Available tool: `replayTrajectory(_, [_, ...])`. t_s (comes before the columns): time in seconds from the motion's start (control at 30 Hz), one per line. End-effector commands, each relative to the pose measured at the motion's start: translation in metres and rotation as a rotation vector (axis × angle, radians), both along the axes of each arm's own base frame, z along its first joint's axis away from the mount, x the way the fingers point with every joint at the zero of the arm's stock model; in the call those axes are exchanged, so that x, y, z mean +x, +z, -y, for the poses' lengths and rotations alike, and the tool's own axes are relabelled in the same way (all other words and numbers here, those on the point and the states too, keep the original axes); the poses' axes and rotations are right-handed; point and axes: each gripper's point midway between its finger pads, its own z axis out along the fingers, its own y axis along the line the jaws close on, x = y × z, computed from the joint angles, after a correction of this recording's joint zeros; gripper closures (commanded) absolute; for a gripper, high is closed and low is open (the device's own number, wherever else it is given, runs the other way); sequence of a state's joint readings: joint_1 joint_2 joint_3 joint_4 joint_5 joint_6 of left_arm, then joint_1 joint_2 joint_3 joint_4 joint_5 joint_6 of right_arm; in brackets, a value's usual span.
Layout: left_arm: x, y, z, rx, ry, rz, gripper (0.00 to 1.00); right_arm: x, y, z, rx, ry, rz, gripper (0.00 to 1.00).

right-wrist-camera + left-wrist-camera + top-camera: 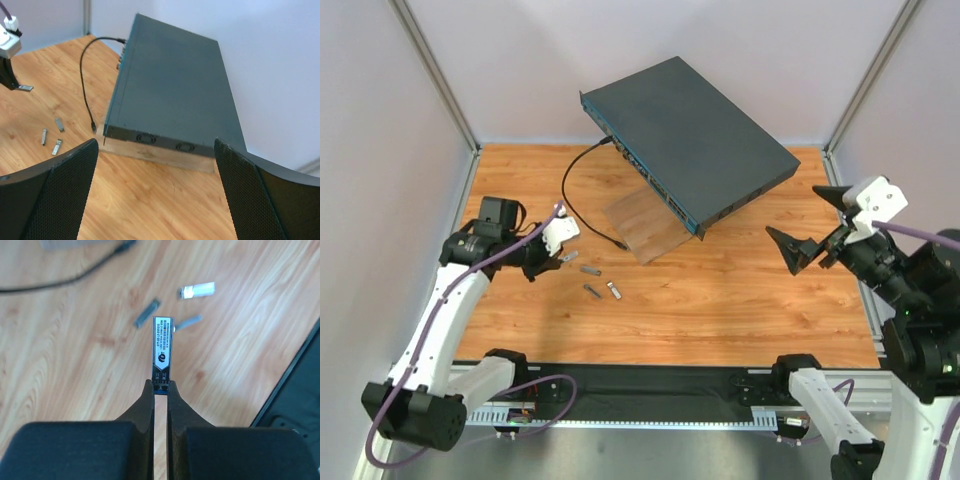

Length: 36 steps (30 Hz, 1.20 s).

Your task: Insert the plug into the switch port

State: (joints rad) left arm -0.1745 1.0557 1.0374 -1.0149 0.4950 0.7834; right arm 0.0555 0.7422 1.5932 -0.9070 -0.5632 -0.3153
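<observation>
The switch, a flat dark grey box with a teal-blue front edge bearing ports, rests tilted on a pale wooden board at the back; it also shows in the right wrist view. My left gripper is shut on a small metal plug, gripped by its rear end and held above the wood table left of the switch. The left gripper's tips pinch it. My right gripper is open and empty, right of the switch; its fingers frame the switch's side.
Three loose plugs lie on the table below my left gripper, also in the left wrist view and right wrist view. A black cable loops from the switch's front onto the table. Walls enclose the table.
</observation>
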Motion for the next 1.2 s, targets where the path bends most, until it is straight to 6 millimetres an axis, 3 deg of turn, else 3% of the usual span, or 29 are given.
replayTrajectory(0.0, [-0.040,0.052,0.035,-0.235,-0.003,-0.116,1.00,0.007,0.035,-0.023,-0.041,0.166,0.128,0.00])
replayTrajectory(0.2, [-0.061,0.117,0.063,-0.450,-0.022,-0.165,1.00,0.048,0.055,-0.048,-0.095,0.302,0.189,0.03])
replayTrajectory(0.23, [-0.067,0.126,0.067,-0.493,-0.027,-0.197,1.00,0.049,0.054,-0.061,-0.137,0.352,0.224,0.03])
replayTrajectory(0.3, [-0.071,0.140,0.071,-0.528,-0.033,-0.192,1.00,0.064,0.042,-0.072,-0.217,0.345,0.217,0.03])
replayTrajectory(0.33, [-0.072,0.145,0.072,-0.547,-0.024,-0.200,1.00,0.068,0.032,-0.093,-0.253,0.408,0.206,0.04])
replayTrajectory(0.4, [-0.076,0.152,0.073,-0.564,-0.023,-0.200,1.00,0.081,0.016,-0.110,-0.335,0.435,0.225,0.05])
replayTrajectory(0.5, [-0.086,0.157,0.076,-0.592,-0.027,-0.250,1.00,0.073,0.007,-0.148,-0.409,0.536,0.330,0.06])
replayTrajectory(0.53, [-0.091,0.158,0.077,-0.603,-0.032,-0.270,1.00,0.062,-0.010,-0.168,-0.438,0.612,0.341,0.06])
replayTrajectory(0.6, [-0.097,0.156,0.077,-0.613,-0.030,-0.291,1.00,0.051,-0.016,-0.185,-0.484,0.666,0.434,0.09])
replayTrajectory(0.63, [-0.100,0.156,0.078,-0.618,-0.036,-0.297,1.00,0.037,-0.021,-0.199,-0.485,0.723,0.462,0.10])
replayTrajectory(0.73, [-0.109,0.148,0.076,-0.611,-0.031,-0.315,1.00,0.014,-0.045,-0.225,-0.518,0.832,0.519,0.15])
replayTrajectory(0.93, [-0.127,0.132,0.072,-0.587,-0.043,-0.378,1.00,-0.016,-0.081,-0.258,-0.570,0.965,0.538,0.24])
replayTrajectory(1.17, [-0.130,0.132,0.074,-0.581,-0.057,-0.387,1.00,-0.041,-0.115,-0.290,-0.666,1.059,0.626,0.30])
